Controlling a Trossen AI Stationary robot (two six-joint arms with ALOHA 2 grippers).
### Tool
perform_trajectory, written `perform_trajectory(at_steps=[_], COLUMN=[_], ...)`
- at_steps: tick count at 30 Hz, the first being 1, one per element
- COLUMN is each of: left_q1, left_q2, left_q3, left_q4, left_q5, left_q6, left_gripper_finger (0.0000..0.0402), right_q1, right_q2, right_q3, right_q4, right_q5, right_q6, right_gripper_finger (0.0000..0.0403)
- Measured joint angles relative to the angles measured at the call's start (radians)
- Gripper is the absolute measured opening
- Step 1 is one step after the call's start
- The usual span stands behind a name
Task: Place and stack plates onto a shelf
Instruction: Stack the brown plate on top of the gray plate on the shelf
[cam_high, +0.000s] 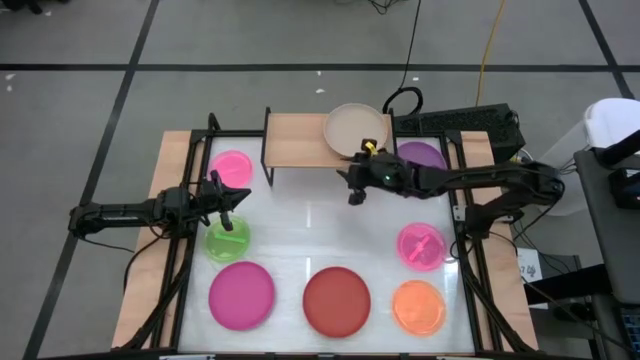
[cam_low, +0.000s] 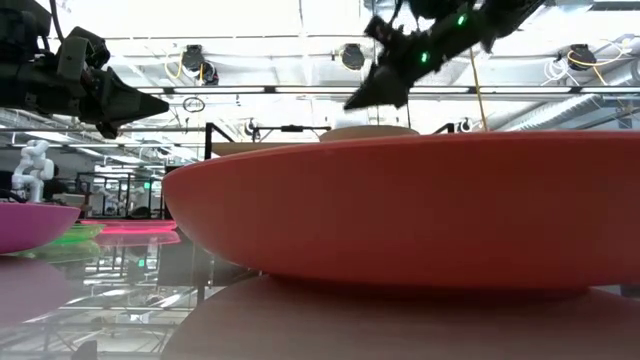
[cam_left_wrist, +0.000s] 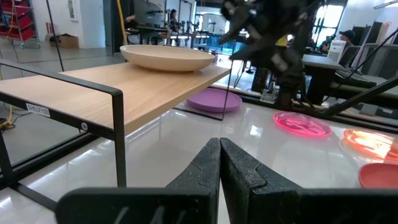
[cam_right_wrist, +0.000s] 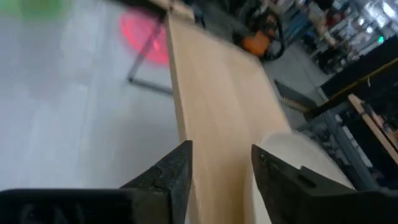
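Lying flat on the shelf (cam_high: 300, 140), beige plate (cam_high: 355, 130); right pincer (cam_high: 356, 192) released, left pincer (cam_high: 232, 203) clenched.

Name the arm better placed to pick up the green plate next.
Left. The left gripper, fingers shut, hovers right beside the green plate; the right gripper is open across the table near the shelf.

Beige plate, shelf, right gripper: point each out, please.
Beige plate (cam_high: 352, 128), high view, its centre.
Shelf (cam_high: 296, 141), high view, bare board.
Right gripper (cam_right_wrist: 221, 171), right wrist view, gap between its open fingers.
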Motion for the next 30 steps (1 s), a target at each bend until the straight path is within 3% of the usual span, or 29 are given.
perform_trajectory(at_steps=[6, 11, 16, 23, 30], left_q1=[0.0, 0.0, 0.0, 0.0, 0.0], left_q2=[0.0, 0.004, 0.004, 0.004, 0.004], left_q3=[0.0, 0.001, 0.001, 0.001, 0.002], left_q4=[-0.002, 0.005, 0.008, 0.051, 0.17], left_q5=[0.0, 0.0, 0.0, 0.0, 0.0], left_q6=[0.001, 0.142, 0.157, 0.141, 0.139], left_gripper_finger=[0.0012, 0.0012, 0.0012, 0.0012, 0.0012], right_q1=[0.112, 0.216, 0.296, 0.326, 0.325], right_q2=[-0.125, -0.218, -0.272, -0.296, -0.296], right_q3=[0.0, -0.004, -0.062, -0.143, -0.156], right_q4=[-0.005, -0.008, -0.007, 0.155, 0.183], right_q5=[0.034, 0.032, 0.033, 0.034, 0.035], right_q6=[0.087, 0.166, 0.197, 0.131, 0.116], right_gripper_finger=[0.0148, 0.0145, 0.0144, 0.0144, 0.0144])
